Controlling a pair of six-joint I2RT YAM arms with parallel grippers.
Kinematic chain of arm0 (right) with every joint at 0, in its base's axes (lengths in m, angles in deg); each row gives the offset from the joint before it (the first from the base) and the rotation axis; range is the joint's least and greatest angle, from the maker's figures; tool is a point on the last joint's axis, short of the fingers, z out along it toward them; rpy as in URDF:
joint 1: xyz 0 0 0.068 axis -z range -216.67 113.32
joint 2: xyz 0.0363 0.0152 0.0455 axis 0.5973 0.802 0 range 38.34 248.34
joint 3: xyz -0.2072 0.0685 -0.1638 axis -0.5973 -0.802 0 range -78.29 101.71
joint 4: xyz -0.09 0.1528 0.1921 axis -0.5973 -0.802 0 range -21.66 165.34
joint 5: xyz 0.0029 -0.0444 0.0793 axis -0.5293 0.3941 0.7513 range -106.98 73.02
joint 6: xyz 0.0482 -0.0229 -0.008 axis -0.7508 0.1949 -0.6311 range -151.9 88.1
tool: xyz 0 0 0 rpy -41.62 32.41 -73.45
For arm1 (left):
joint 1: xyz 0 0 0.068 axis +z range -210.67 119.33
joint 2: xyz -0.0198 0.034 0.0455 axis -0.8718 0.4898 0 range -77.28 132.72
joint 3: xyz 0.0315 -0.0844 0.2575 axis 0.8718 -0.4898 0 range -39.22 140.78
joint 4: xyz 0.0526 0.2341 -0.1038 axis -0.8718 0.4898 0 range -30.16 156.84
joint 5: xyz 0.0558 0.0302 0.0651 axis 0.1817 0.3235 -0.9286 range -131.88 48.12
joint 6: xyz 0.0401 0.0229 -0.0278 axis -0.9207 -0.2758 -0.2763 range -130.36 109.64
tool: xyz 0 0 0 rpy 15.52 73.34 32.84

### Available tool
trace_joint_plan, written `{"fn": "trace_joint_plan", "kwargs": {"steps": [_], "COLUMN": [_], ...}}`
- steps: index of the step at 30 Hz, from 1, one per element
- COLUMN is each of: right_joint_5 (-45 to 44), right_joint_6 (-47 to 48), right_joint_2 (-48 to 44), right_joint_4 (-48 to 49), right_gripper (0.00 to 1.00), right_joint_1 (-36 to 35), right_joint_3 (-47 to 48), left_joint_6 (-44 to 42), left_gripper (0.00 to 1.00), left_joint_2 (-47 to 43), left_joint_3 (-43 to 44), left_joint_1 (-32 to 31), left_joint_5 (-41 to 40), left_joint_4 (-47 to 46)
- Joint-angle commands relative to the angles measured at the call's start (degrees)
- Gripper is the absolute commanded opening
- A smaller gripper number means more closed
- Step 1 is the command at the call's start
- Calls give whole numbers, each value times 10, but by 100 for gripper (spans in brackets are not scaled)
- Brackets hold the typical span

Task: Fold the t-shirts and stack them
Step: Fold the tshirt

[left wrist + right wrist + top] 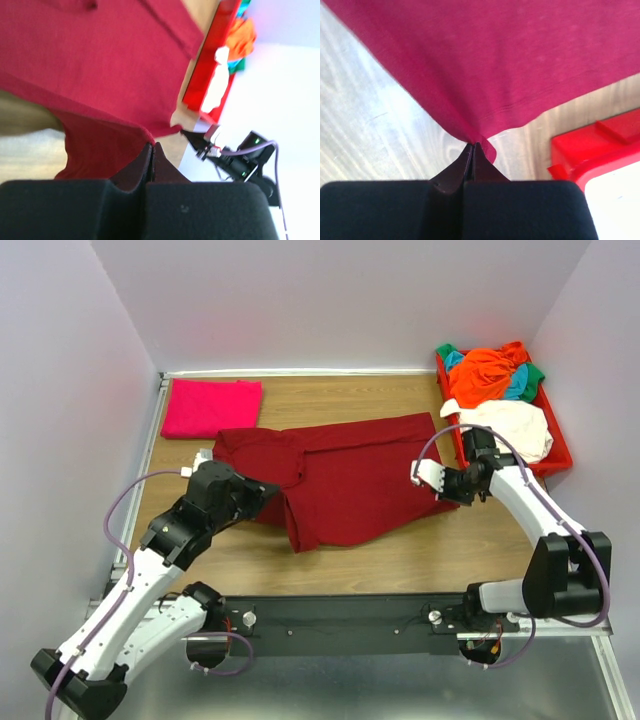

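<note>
Ok, pink shirt: folded flat at the far-left corner of the table, just beside the dark red shirt's top-left corner; can't tell if they touch.
Left gripper: fingers pressed together, pinching the near-left edge of the dark red shirt; the cloth rises off the wood into the jaws.
Dark red shirt: spread across the middle of the table between the two arms, with a layer edge running across its upper half and the near-left corner hanging lowest toward the arm bases.
Right gripper: fingers closed tight, pinching the shirt's hem at its right edge; the cloth pulls up to a point at the tips, near the tray.
Tray: red plastic, at the far-right edge of the table.
Tray contents: cream shirt at the near end, draped over the rim; orange shirt bunched behind it, with bits of teal and green showing at its side.
</note>
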Motion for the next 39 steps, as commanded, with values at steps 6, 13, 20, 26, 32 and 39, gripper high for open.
{"fn": "trace_joint_plan", "kwargs": {"steps": [6, 13, 20, 26, 32, 39], "right_joint_5": [20, 15, -22, -29, -35, -44], "right_joint_6": [-61, -115, -168, -200, -220, -240], "right_joint_2": [52, 97, 153, 193, 220, 238], "right_joint_4": [20, 60, 105, 126, 141, 156], "right_gripper": [1, 1, 1, 1, 1, 1], "right_joint_1": [4, 4, 4, 10, 14, 16], "right_joint_3": [62, 92, 124, 150, 167, 178], "left_joint_6": [-63, -74, -104, -125, -145, -161], "left_gripper": [0, 0, 0, 0, 0, 0], "left_joint_2": [18, 44, 80, 105, 140, 167], "left_joint_3": [28, 32, 54, 56, 62, 70], "left_joint_1": [77, 108, 157, 192, 211, 230], "left_joint_5": [21, 37, 57, 85, 98, 106], "left_joint_4": [-38, -74, -94, -115, -137, -151]}}
